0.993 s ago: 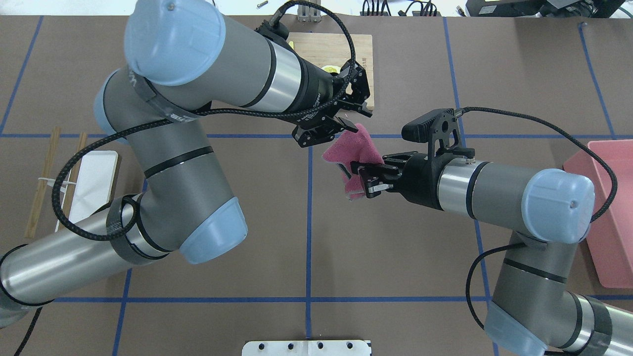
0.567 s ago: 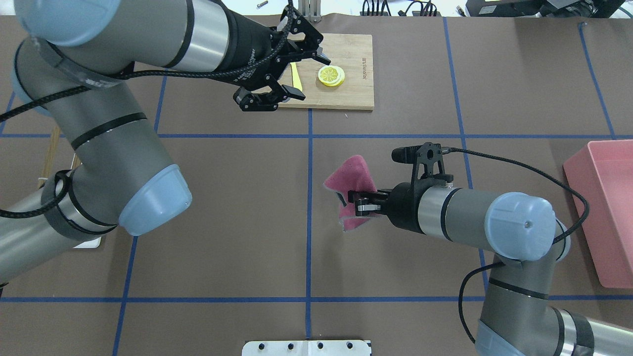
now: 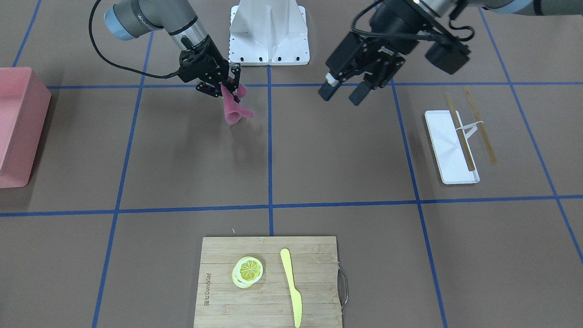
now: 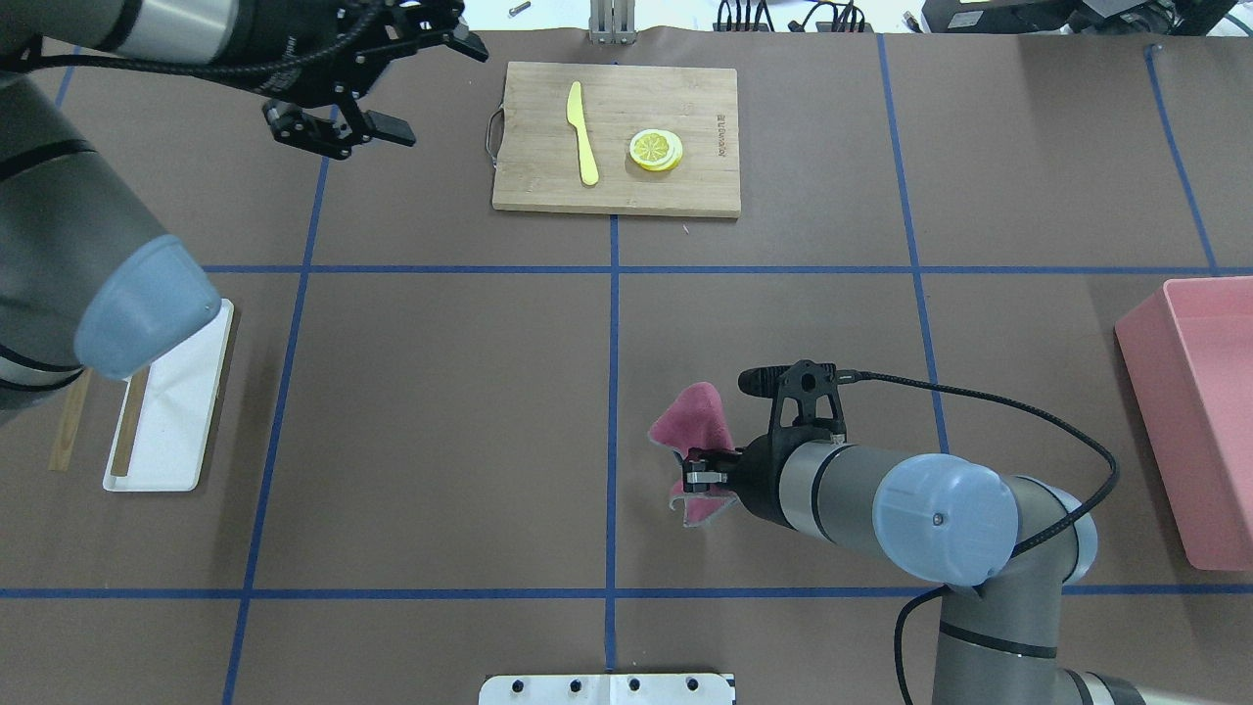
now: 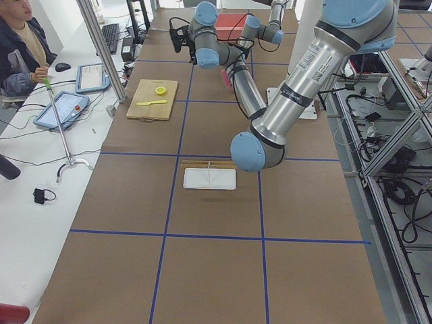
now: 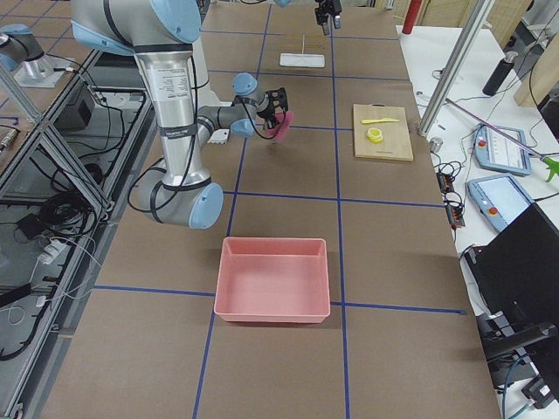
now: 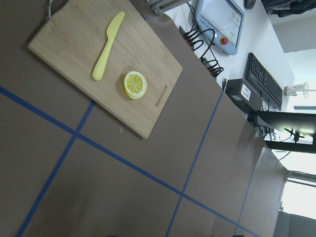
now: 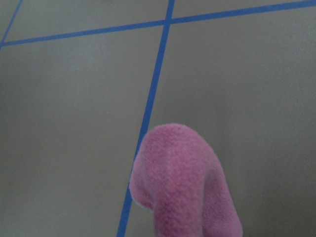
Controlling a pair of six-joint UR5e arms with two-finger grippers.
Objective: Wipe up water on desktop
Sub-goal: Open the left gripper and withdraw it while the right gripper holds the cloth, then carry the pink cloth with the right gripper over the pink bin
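Pink and fleecy, the small crumpled wiping cloth hangs from the right arm's black two-finger tool, whose jaws are clamped on a bunched fold near the cloth's middle. That leaves loose flaps on either side of the pinch, probably so a soft edge can be dragged flat when the arm lowers. The matte brown surface ruled into rectangles by blue tape is the thing to be wiped. It lies under everything, and the cloth hangs over the rectangle just right of the centre tape line, on the robot's side of the middle. Whether the lowest fold touches the surface I cannot tell; the right wrist view suggests it hangs a little clear. No wet patch can be made out in any view, so the spot to be wiped cannot be picked out.

The left arm's black two-finger tool holds nothing, its fingers spread apart. It is raised over the surface, left of the centre tape line, well away from the cloth, which leaves the right arm free room to sweep.

The light bamboo cutting board with a metal handle sits at the far edge, carrying a yellow plastic knife and a stack of yellow lemon slices. A narrow white rectangular tray lies at the left and a pink rectangular bin at the right. All are well apart from the cloth, so I judge a wiping stroke here would disturb none of them.
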